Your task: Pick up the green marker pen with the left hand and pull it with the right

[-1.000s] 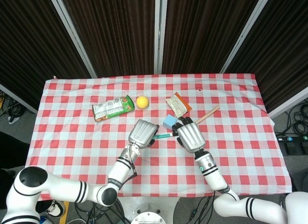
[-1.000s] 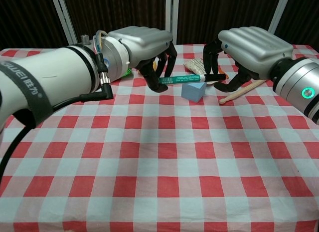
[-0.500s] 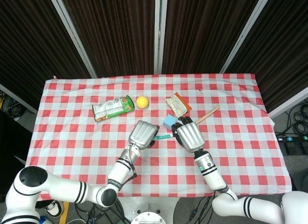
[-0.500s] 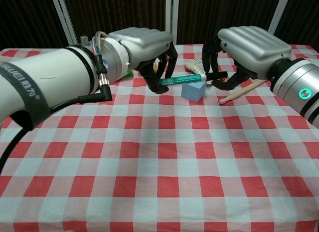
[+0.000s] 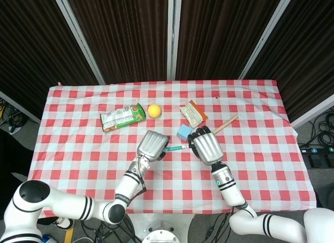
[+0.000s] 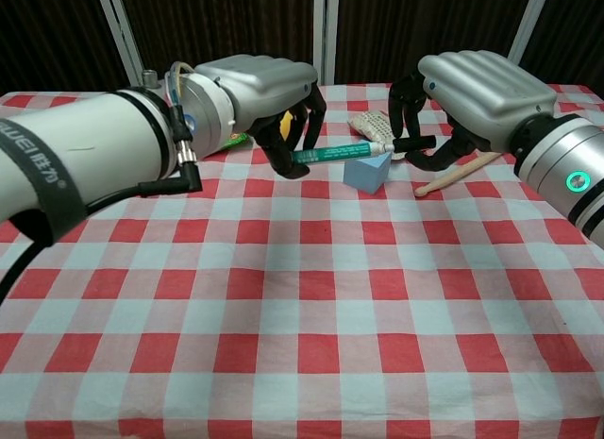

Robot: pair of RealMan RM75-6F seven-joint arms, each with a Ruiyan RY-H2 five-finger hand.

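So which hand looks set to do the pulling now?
The right hand, I'd say: its fingers already close on the black cap end of the green marker pen, while the left hand grips the body, held above the table.

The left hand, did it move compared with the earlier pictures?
Yes. In the head view the left hand has shifted left, away from the blue block, taking the green marker pen with it.
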